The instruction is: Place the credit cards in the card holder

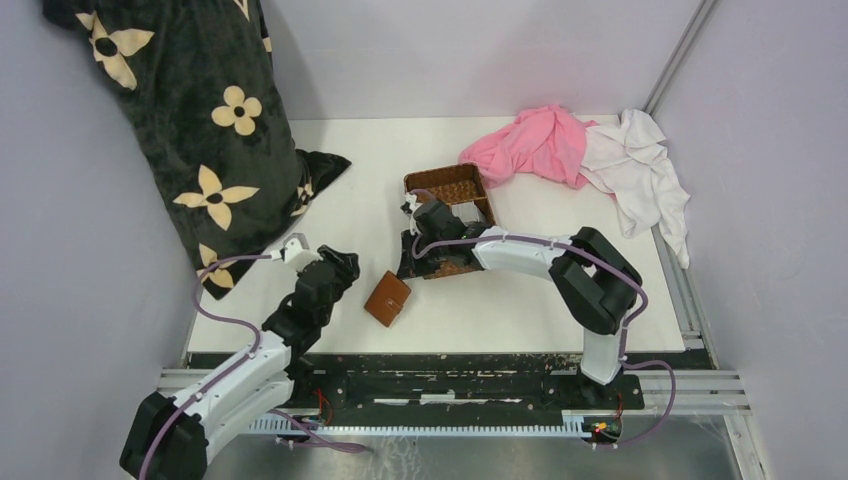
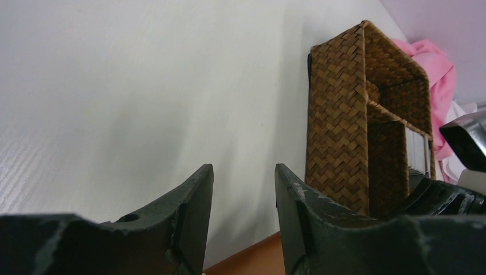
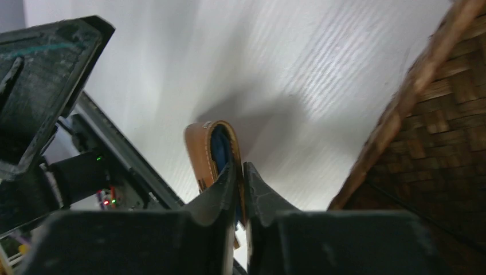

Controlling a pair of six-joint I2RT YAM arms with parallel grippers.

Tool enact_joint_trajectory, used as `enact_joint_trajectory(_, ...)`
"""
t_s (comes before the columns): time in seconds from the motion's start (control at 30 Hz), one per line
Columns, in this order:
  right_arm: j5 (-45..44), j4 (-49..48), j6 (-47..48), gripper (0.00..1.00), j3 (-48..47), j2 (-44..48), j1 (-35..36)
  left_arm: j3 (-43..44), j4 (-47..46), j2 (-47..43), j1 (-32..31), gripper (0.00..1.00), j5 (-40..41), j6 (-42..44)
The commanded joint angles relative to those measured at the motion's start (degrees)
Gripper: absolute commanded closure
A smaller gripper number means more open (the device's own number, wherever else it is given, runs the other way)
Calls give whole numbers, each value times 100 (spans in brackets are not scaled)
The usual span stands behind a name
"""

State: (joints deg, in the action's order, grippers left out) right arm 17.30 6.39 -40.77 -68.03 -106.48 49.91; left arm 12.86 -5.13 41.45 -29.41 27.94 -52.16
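Note:
The card holder, a small brown leather wallet, sits near the table's front middle. In the right wrist view it is seen edge-on, slightly open, with a blue lining. My right gripper is shut on its right-hand flap, one finger inside the fold; in the top view it reaches from the basket side. My left gripper is open and empty, just left of the holder, also seen from above. Pale thin credit cards stand upright in a basket compartment.
A brown woven basket stands just behind the right gripper and fills the right of the left wrist view. A black flowered pillow leans at the back left. Pink cloth and white cloth lie at the back right.

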Motion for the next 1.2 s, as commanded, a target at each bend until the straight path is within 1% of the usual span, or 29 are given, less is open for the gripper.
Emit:
enact_joint_trajectory(0.0, -404, 477, 639, 77, -608, -231, -33, -101, -859, 334, -40, 48, -87, 294)
enact_joint_trajectory(0.07, -661, 729, 870, 66, -799, -299, -34, -107, -1061, 532, -40, 48, -96, 311)
enact_joint_trajectory(0.17, -979, 1066, 1171, 56, -1089, -294, -30, -109, -1260, 839, -35, 47, -113, 312)
enact_joint_trajectory(0.27, -1273, 1385, 1383, 52, -1366, -143, 17, -130, -1399, 1027, -51, 47, -101, 327)
enact_joint_trajectory(0.43, -1966, 1922, 1654, 52, -1438, 325, 297, -216, -1383, 994, -64, 47, -32, 447)
enact_joint_trajectory(0.6, -2948, 2259, 1660, 54, -926, 894, 757, -356, -1113, 771, -77, 51, -42, 446)
enact_joint_trajectory(0.7, -3323, 2241, 1522, 58, -395, 1210, 893, -389, -875, 684, -94, 58, -22, 410)
enact_joint_trajectory(0.83, -3588, 2226, 1458, 68, 66, 1387, 897, -322, -566, 812, -121, 61, 61, 330)
enact_joint_trajectory(0.93, -3822, 2216, 1495, 72, 212, 1345, 884, -195, -371, 1048, -134, 64, 49, 281)
enact_joint_trajectory(1.0, -3921, 2205, 1520, 75, 255, 1272, 823, -74, -219, 1269, -163, 67, 40, 199)
enact_joint_trajectory(1.1, -3838, 2081, 1547, 77, 334, 1165, 596, 155, 71, 1660, -285, 74, 46, 46)
enact_joint_trajectory(1.17, -3824, 2007, 1603, 78, 361, 1118, 475, 285, 304, 1904, -439, 75, 151, -79)
